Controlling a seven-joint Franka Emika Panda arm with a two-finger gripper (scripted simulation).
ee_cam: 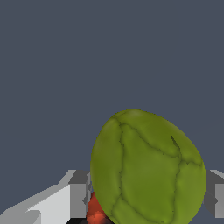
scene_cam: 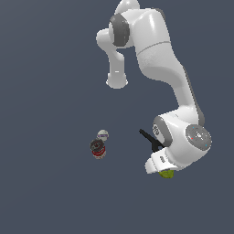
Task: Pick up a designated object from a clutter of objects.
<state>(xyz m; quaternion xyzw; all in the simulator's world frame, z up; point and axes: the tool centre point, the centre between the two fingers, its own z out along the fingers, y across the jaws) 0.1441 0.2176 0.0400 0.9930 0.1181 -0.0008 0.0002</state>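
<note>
The yellow-green fruit (ee_cam: 146, 170) fills the gap between my gripper's (ee_cam: 146, 199) two fingers in the wrist view. A grey finger (ee_cam: 78, 194) touches one side of it and the other finger (ee_cam: 215, 192) touches the opposite side, so the jaws are shut on it. In the exterior view only a sliver of the fruit (scene_cam: 167, 173) shows under the white hand, where the gripper (scene_cam: 164, 171) is mostly hidden. The black spring clamp (scene_cam: 148, 139) lies right beside the hand. Its red tip (ee_cam: 96, 211) shows beneath the fruit.
The red-white dark-topped can (scene_cam: 98, 150) and the small white ball (scene_cam: 102, 134) sit together toward the exterior view's left, well apart from the hand. The arm's base (scene_cam: 117, 81) stands at the back. The floor is plain dark grey.
</note>
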